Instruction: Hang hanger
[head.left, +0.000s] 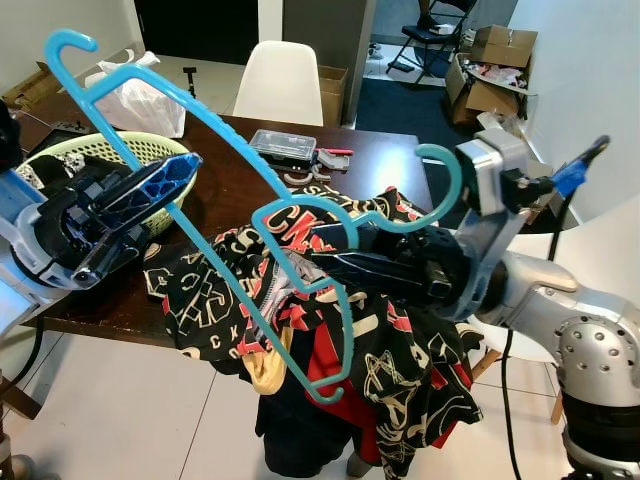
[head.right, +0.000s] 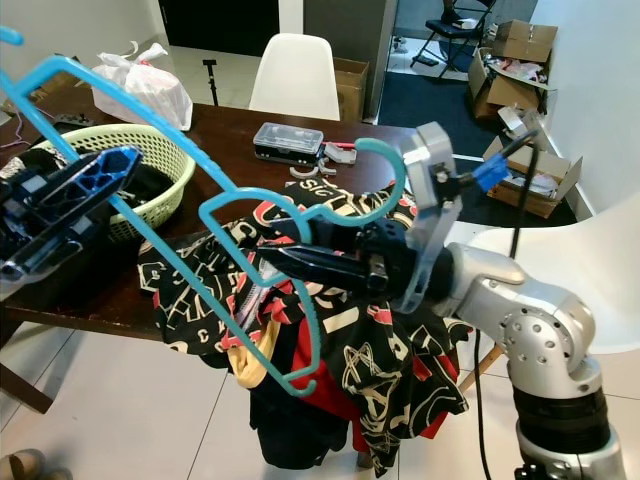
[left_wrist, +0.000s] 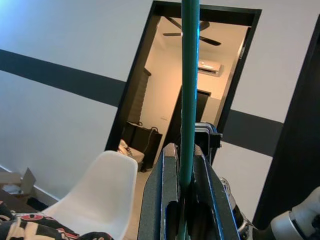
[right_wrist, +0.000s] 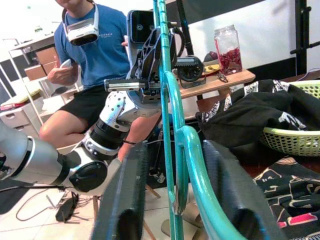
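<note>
A long blue hanger (head.left: 215, 120) slants up over the table, hook at the right. My left gripper (head.left: 175, 180) is shut on one of its arms; in the left wrist view the rod (left_wrist: 189, 100) sits pinched between the fingers (left_wrist: 157, 200). The same hanger (head.left: 452, 180), hook beside my right wrist, passes above a black patterned garment (head.left: 400, 350). My right gripper (head.left: 312, 258) reaches left under it. In the right wrist view its fingers (right_wrist: 125, 200) stand apart with the teal bar (right_wrist: 192, 150) passing between them.
The dark table (head.left: 225, 175) carries a green basket (head.left: 120, 148) of dark clothes, a white bag (head.left: 140, 100) and a clear box (head.left: 283, 145). A white chair (head.left: 280, 85) stands behind, cardboard boxes (head.left: 495, 70) at the back right. A seated person (right_wrist: 95, 60) is in the right wrist view.
</note>
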